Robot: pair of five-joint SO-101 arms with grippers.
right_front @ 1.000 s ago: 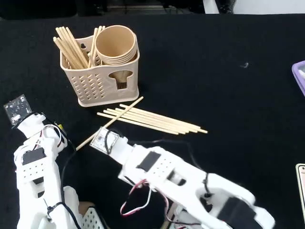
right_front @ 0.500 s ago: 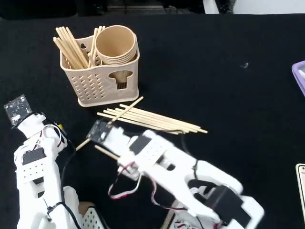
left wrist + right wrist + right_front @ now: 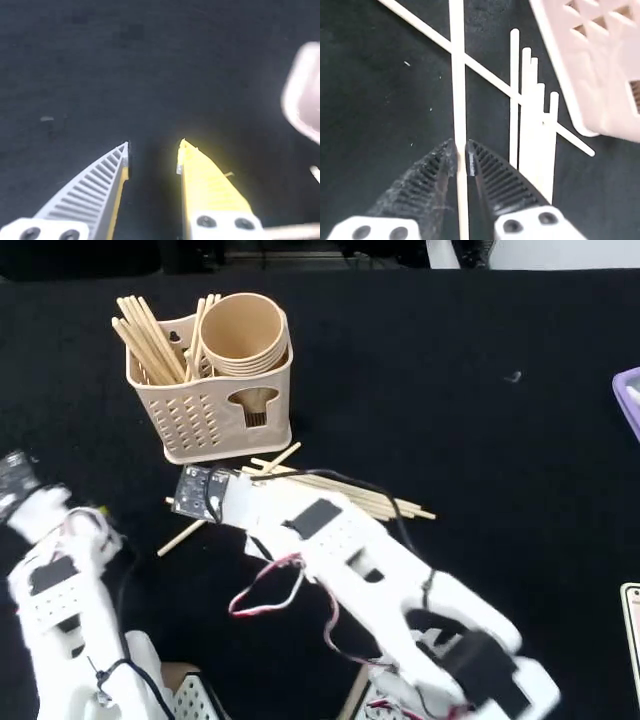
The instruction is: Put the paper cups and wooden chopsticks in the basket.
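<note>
At the near edge of the black worktop [image 3: 470, 390], the left arm [image 3: 55, 590] is seen. The left end effector [image 3: 152, 150] is held over bare cloth, its jaws parted a little and nothing caught between them. Beside it, the right arm [image 3: 340, 550] is stretched out toward the basket [image 3: 215, 415]. The right end effector [image 3: 462, 150] is closed on a single held chopstick [image 3: 457, 75], which is pinched between the ribbed jaws and runs straight ahead of them. This stick is crossed by a slanted chopstick [image 3: 490, 80]. Just beyond, a bundle of loose chopsticks [image 3: 375, 502] is laid side by side on the worktop, one end being hidden under the right arm. Farther back the basket is stood upright, close to the bundle. A stack of paper cups [image 3: 245, 330] is nested in one compartment, and a sheaf of stored chopsticks [image 3: 140, 335] is leaned in the other. A purple object [image 3: 628, 400] is cut off by the far right edge.
</note>
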